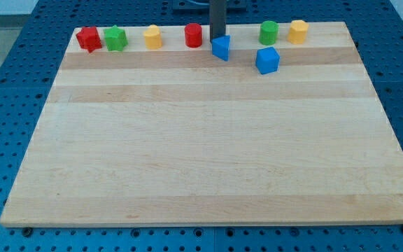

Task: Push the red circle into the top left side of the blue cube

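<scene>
The red circle (pixel 193 35) stands near the view's top edge of the wooden desk (pixel 208 154), in the row of blocks along that edge. My tip (pixel 218 37) comes down just to the view's right of it, between the red circle and a small blue block (pixel 220 47) that sits just below and touching or nearly touching the rod's end; I cannot tell whether there is contact. The blue cube (pixel 267 60) lies further to the view's right and a little lower, apart from both.

This is the relation that matters: the target cube is to the right and slightly down from the red circle, and my tip is on the same side as the cube. To drive the circle toward the cube's top left side, the tip would need to be on the circle's left, slightly above it, so I judge a move around the circle comes first. The small blue block also lies close to the straight path between circle and cube, and could be knocked along.

There is no hand on this arm; the rod holds nothing and only pushes.

Elsewhere in the top row: a red star-like block (pixel 88 38), a green block (pixel 115 38), a yellow block (pixel 152 36), a green cylinder (pixel 269 32) and a second yellow block (pixel 298 31).
</scene>
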Action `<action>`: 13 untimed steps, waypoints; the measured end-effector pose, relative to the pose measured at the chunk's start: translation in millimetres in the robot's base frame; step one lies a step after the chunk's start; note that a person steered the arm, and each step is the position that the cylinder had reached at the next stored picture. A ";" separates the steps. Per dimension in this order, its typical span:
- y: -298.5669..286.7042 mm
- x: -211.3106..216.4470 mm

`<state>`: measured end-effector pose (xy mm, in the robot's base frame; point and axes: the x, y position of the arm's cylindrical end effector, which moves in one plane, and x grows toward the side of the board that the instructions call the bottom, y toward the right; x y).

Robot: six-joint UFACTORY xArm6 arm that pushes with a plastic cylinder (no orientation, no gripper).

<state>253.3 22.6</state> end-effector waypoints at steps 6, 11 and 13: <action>-27.6 8.4; -124.9 -60.3; -68.0 -29.2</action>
<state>224.1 -45.3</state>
